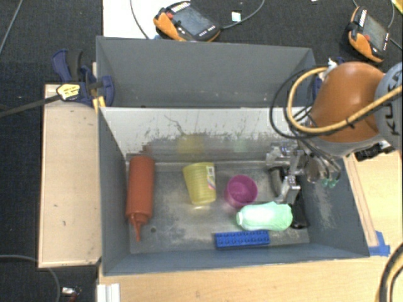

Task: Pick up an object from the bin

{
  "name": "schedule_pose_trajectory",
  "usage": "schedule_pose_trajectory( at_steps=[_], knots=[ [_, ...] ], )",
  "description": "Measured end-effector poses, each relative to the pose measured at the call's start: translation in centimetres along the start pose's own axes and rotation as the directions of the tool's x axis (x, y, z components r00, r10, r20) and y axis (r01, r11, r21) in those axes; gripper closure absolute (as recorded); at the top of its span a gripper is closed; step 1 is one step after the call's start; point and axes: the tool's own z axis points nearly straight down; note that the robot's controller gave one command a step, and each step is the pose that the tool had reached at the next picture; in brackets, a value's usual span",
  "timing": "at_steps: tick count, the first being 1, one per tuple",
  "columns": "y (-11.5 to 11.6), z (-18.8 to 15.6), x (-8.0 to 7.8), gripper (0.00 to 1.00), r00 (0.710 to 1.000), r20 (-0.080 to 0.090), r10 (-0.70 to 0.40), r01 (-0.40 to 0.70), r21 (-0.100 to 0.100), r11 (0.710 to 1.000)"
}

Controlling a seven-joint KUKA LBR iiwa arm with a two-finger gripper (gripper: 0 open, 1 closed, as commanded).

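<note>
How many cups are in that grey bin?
2. A yellow cup is near the middle; a magenta cup sits just right of it, beside a pale green thing. The robot arm may hide more at the right.

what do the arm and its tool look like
A rounded orange cover caps the wrist, with yellow and black cables looping around it. The arm link behind is pale grey with dark lettering. The tool is silver metal with black parts.

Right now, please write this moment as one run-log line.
gripper: right side of bin, beside light green object | nearby: magenta cup, blue toy brick | lifted: nothing
</note>
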Motion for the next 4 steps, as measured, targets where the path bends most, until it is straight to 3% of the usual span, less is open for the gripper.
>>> schedule_pose_trajectory(
  at_steps=[1, 2, 3, 4],
  knots=[
    [0.0, 0.0, 0.0, 0.00, 1.000, 0.000, 0.000, 0.000, 0.000, 1.000],
    [3.7, 6.2, 2.3, 0.00, 0.997, -0.003, -0.083, 0.083, -0.001, 0.997],
    [5.1, 7.0, -0.5, 0.00, 0.999, 0.019, -0.042, 0.042, 0.002, 0.999],
    [8.0, 9.8, 1.3, 0.00, 0.961, 0.004, -0.275, 0.275, 0.003, 0.961]
  ],
)
